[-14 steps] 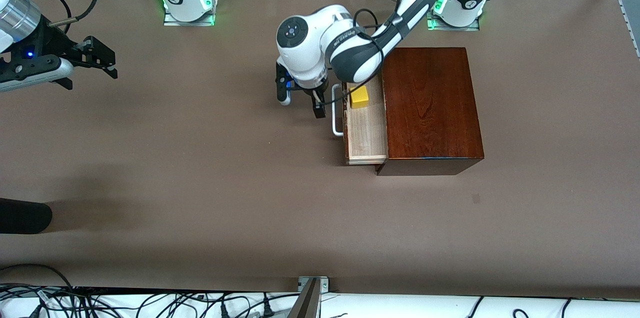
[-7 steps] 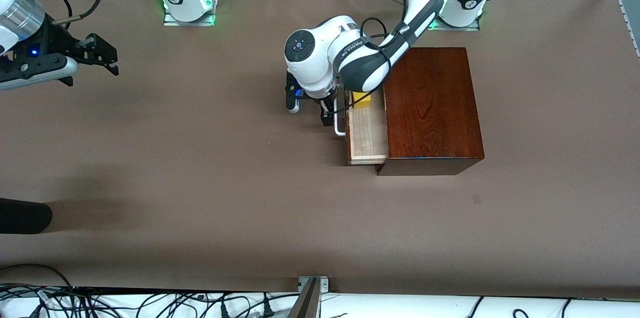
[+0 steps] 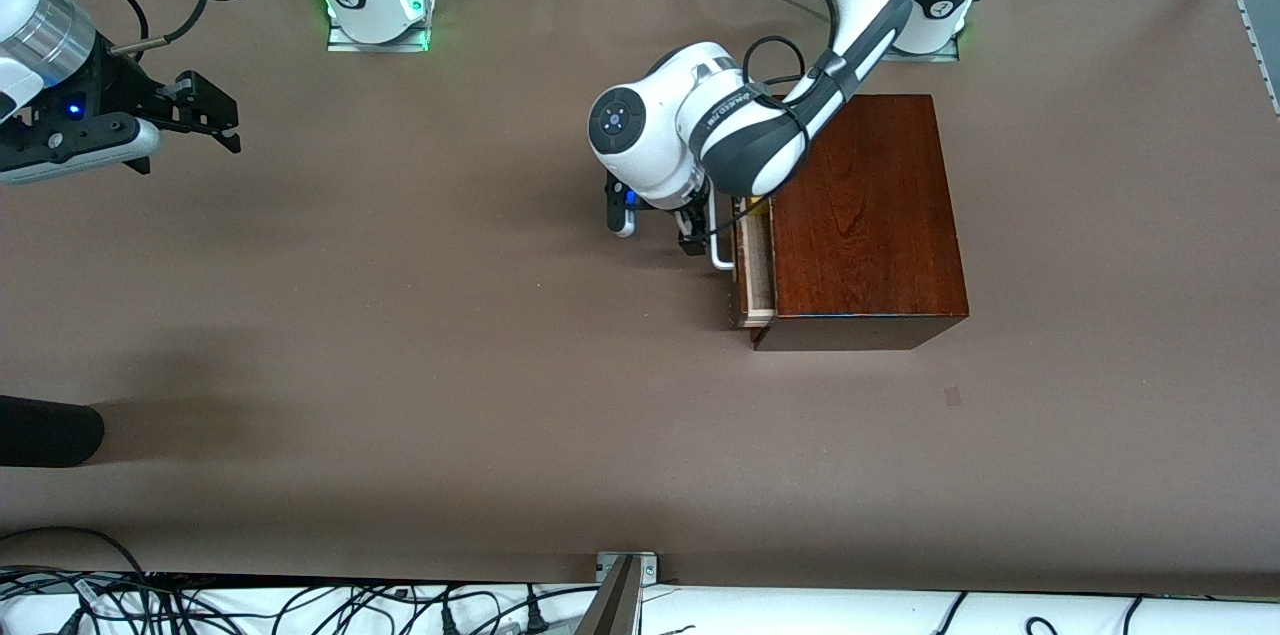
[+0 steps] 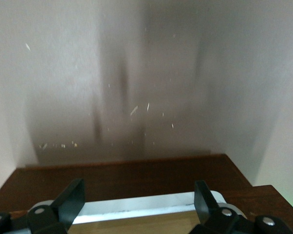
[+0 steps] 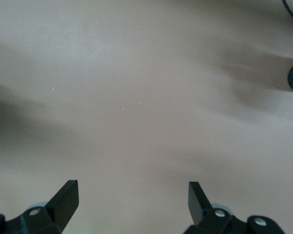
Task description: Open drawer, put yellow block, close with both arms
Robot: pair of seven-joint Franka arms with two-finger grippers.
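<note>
The left hand [image 3: 688, 233] sits at the centre of the front view, pointing down, its fingers apart with the white handle [image 3: 719, 245] just beside them. In the left wrist view, the two black fingertips [image 4: 71, 201] stand wide on either side of the handle bar [image 4: 137, 207], not clamped on it; whether they touch it cannot be told. The left arm [image 3: 850, 55] reaches down from its base at the upper right of the front view, elbow bent, its white wrist housing over the drawer front.

The drawer [image 3: 755, 265] projects only slightly from the box [image 3: 865, 215], a narrow strip of pale tray showing. The block [image 3: 758, 207] is in the drawer, at the tray's upper end in the front view; only a yellow sliver shows under the arm.

The right hand [image 3: 205, 110] waits at the upper left of the front view, held over bare worktop [image 3: 450, 365] with fingers fully apart and nothing between them. A dark rounded object [image 3: 45, 430] lies at the left edge, lower half of the frame.
</note>
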